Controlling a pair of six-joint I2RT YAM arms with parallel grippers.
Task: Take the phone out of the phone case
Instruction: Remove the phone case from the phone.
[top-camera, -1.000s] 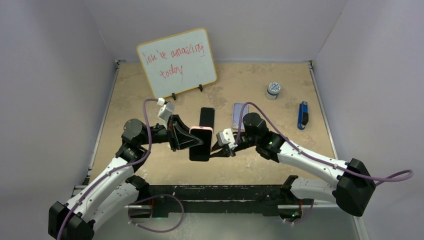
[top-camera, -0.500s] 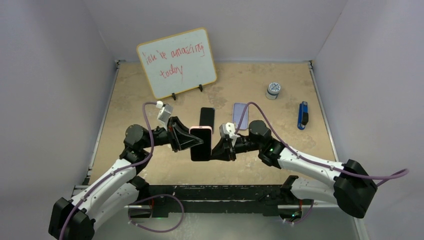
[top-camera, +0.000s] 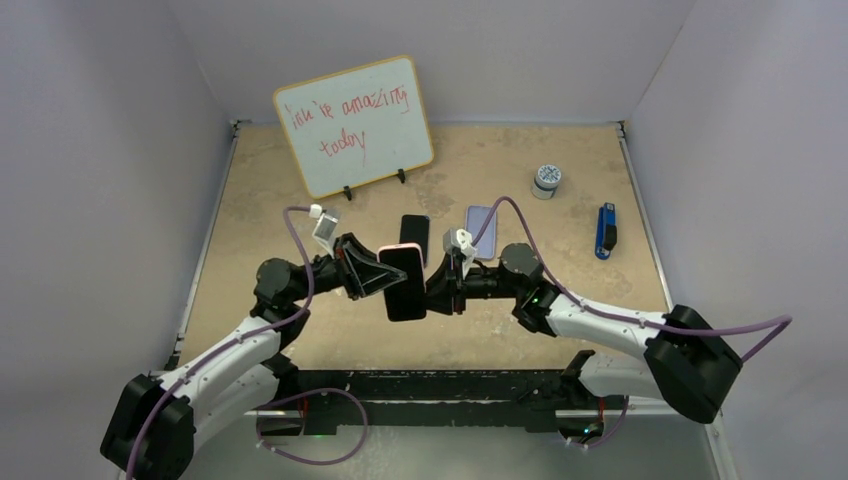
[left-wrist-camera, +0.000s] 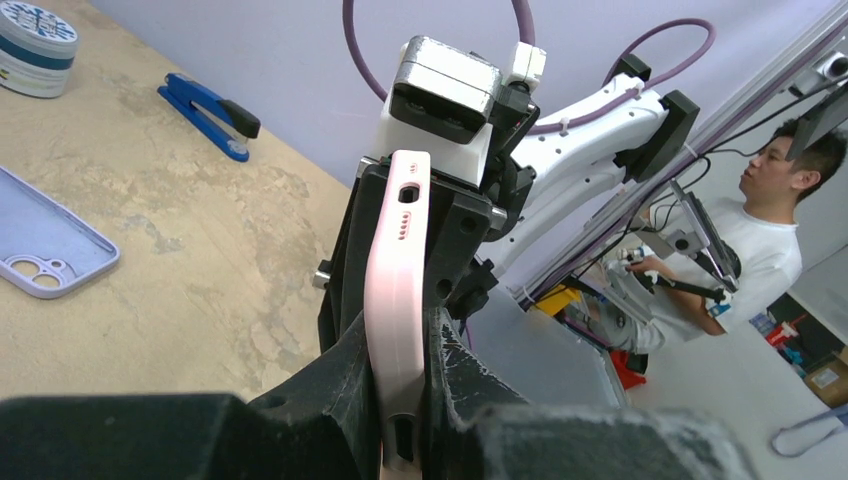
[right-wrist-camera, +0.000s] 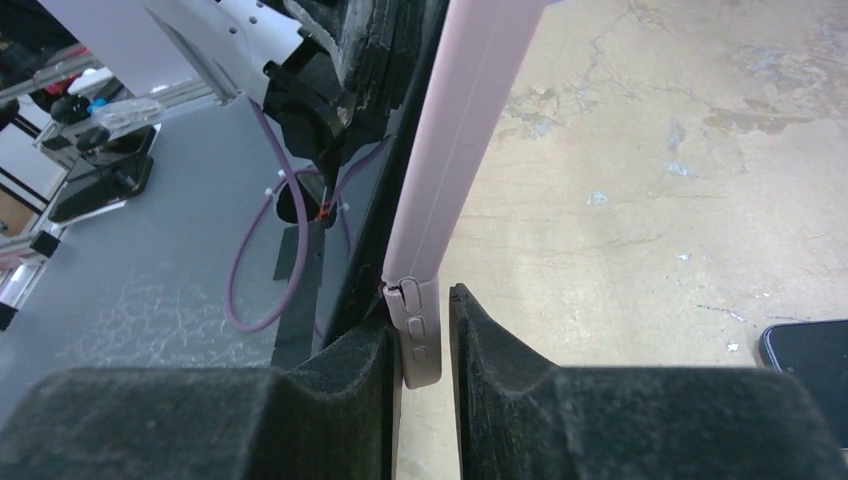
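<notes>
A black phone in a pink case (top-camera: 403, 285) is held upright above the table's front middle. My left gripper (top-camera: 385, 280) is shut on its left edge; in the left wrist view the pink case (left-wrist-camera: 397, 300) is pinched between both pads of that gripper (left-wrist-camera: 405, 400). My right gripper (top-camera: 432, 290) straddles the opposite edge. In the right wrist view the case edge (right-wrist-camera: 460, 180) with its side buttons sits between the jaws of that gripper (right-wrist-camera: 425, 345). It rests against the left pad, with a small gap to the right pad.
A whiteboard (top-camera: 355, 125) stands at the back left. A bare black phone (top-camera: 414, 233) and an empty lavender case (top-camera: 480, 230) lie behind the held phone. A round tin (top-camera: 546, 180) and a blue stapler (top-camera: 605, 230) are at the right.
My right gripper has turned and opened slightly at the phone's right edge. My left gripper has lowered the phone slightly and tilted it.
</notes>
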